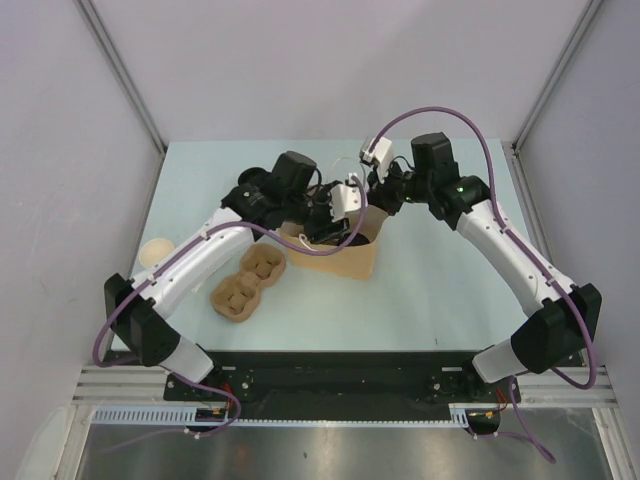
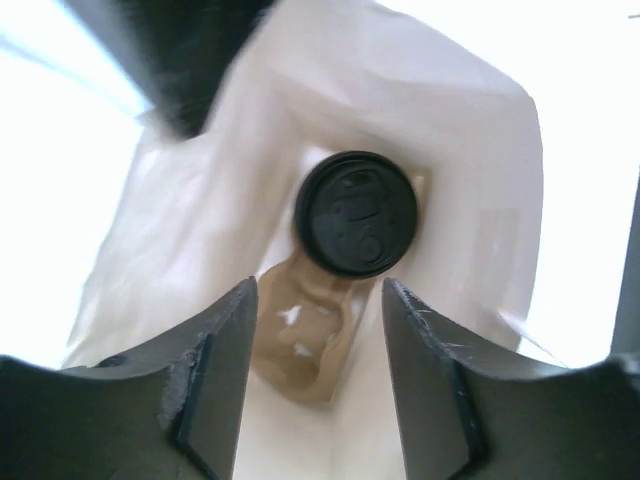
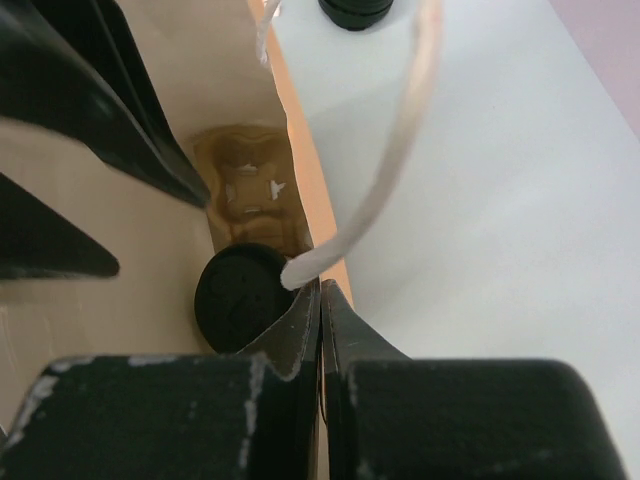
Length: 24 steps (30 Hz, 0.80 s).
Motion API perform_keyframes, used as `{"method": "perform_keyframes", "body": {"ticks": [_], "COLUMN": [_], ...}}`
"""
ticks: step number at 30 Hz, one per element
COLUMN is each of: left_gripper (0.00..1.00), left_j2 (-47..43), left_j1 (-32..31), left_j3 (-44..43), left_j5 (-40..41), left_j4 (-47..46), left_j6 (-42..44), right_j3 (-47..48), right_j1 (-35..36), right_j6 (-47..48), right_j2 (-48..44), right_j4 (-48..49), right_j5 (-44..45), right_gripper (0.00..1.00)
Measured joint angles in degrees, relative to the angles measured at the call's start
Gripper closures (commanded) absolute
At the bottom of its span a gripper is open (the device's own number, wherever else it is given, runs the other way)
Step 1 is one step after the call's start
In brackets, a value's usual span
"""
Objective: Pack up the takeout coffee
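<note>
Coffee (image 2: pixel 355 213): location and fingers, please. (Inspector)

Upright at the bottom of the bag (image 2: pixel 200 210), lid up, apparently seated in one pocket of the carrier (image 2: pixel 300 345) lying there. My left fingers (image 2: pixel 215 370) hang above it in the bag mouth, spread, with nothing between them. My right fingers (image 3: pixel 295 335) are pressed together on the bag rim, beside the handle (image 3: pixel 395 160). (Operator)

Handling? Any markings? (Inspector)

Judged light, with thin paper walls that would dent under a hard squeeze. The lid is smooth plastic and might slip or pop off. I would take it by the cup wall just under the lid, never by the lid alone. The lid carries raised moulding, too blurred to read. No brand or print is legible on bag or carrier. (Operator)
</note>
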State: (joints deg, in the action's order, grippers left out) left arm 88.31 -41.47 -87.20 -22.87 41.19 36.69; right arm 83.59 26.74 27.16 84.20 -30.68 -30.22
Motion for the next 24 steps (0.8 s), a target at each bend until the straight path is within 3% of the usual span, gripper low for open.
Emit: {"method": "perform_keyframes", "body": {"ticks": [11, 17, 24], "left_gripper": [0.54, 0.55, 0.65], "left_j2": [-2.38, -1.6, -2.01], "left_j1": [1.73, 5.86, 8.61], "left_j3": [-1.66, -8.44, -10.29], "left_j5": [-1.05, -1.84, -6.43], "left_j4": [-1.42, -3.78, -7.02], "left_j6": [-1.4, -8.44, -15.5], "right_j3": [0.0, 0.0, 0.07], "right_j1": [-0.35, -0.35, -0.35], "right_j6": [0.55, 0.74, 0.79], "right_j2": [0.02, 0.37, 1.51], "right_j4": [-1.33, -1.27, -1.18], "right_j5": [0.46, 0.74, 1.01], "right_gripper": [1.0, 1.0, 1.0]}}
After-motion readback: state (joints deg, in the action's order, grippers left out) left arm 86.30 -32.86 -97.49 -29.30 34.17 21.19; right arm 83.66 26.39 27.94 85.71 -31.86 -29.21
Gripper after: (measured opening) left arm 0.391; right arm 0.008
